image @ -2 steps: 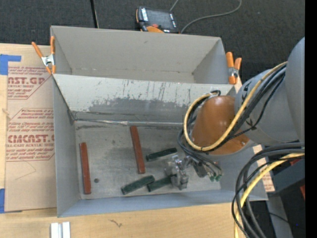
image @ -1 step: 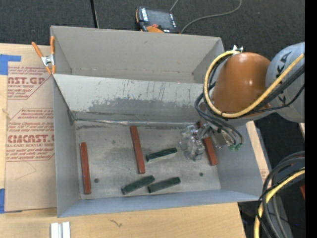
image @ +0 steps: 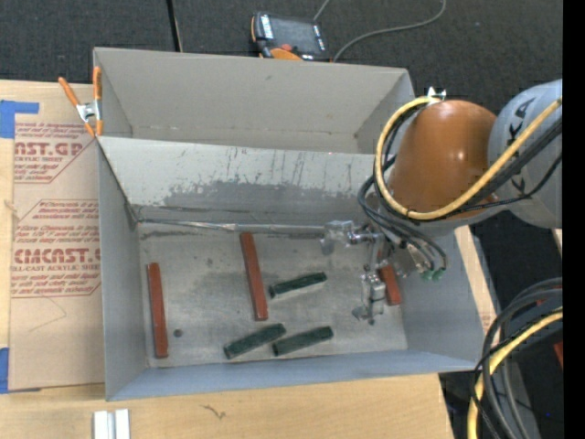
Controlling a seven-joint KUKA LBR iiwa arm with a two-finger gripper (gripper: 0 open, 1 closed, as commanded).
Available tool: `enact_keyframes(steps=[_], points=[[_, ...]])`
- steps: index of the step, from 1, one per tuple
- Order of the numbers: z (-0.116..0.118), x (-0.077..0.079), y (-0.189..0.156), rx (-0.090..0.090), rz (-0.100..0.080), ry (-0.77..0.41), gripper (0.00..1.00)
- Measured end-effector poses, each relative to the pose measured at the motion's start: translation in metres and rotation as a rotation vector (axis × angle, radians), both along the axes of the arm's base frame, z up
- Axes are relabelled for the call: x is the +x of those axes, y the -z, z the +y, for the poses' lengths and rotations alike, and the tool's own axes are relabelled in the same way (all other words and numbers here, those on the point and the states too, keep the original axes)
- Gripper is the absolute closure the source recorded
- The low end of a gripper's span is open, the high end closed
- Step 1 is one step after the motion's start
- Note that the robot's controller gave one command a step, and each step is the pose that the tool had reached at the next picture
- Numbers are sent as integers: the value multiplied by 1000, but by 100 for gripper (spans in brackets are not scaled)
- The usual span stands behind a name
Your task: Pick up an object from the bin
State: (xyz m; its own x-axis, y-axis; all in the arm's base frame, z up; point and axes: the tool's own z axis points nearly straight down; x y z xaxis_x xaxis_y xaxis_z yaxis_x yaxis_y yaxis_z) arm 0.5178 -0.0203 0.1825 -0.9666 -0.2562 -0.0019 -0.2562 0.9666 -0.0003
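My gripper hangs low over the right part of the bin floor. Its two metal fingers stand apart, one pointing left and one pointing down toward the front wall, with nothing visible between them. A short red-brown block lies just right of the lower finger, close to it or touching; I cannot tell which. A dark green stick lies on the floor to the gripper's left.
Two more dark green sticks lie near the front wall. A red-brown stick lies mid-floor, and a longer one rests along the left wall. The arm's orange cover and cables hang over the bin's right side.
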Motion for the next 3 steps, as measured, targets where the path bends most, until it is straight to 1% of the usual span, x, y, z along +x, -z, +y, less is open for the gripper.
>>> enact_keyframes(steps=[1, 2, 3], points=[[29, 30, 117, 2, 5, -93, 0], [29, 31, 112, 1, 0, -92, 100], [28, -3, -32, -1, -5, -499, 100]])
